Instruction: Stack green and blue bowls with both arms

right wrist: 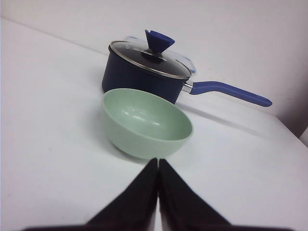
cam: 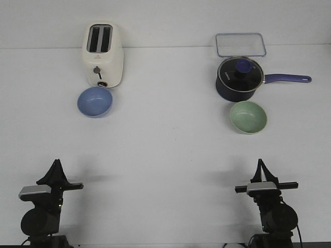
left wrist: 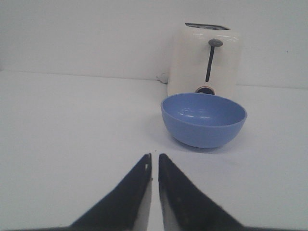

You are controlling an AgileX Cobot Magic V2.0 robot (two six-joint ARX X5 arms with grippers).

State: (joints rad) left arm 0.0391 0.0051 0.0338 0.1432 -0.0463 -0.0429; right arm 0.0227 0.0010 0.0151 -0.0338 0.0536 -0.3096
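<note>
Both grippers pressed together, holding nothing; stacking not begun.
Left gripper (cam: 56, 166) and right gripper (cam: 260, 166) sit at the near table edge, well apart from the bowls. Blue bowl (cam: 95, 102) just in front of the toaster (cam: 104, 53); green bowl (cam: 248, 117) just in front of the lidded saucepan (cam: 240, 78), clear container (cam: 240, 45) behind. Both bowls upright, far apart; toaster and saucepan crowd any far-side grasp.

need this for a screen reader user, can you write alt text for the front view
Two black robot arms sit at the near edge of a white table, the left gripper and right gripper shut and empty. A blue bowl sits far left before a cream toaster; a green bowl sits far right before a lidded navy saucepan.
</note>
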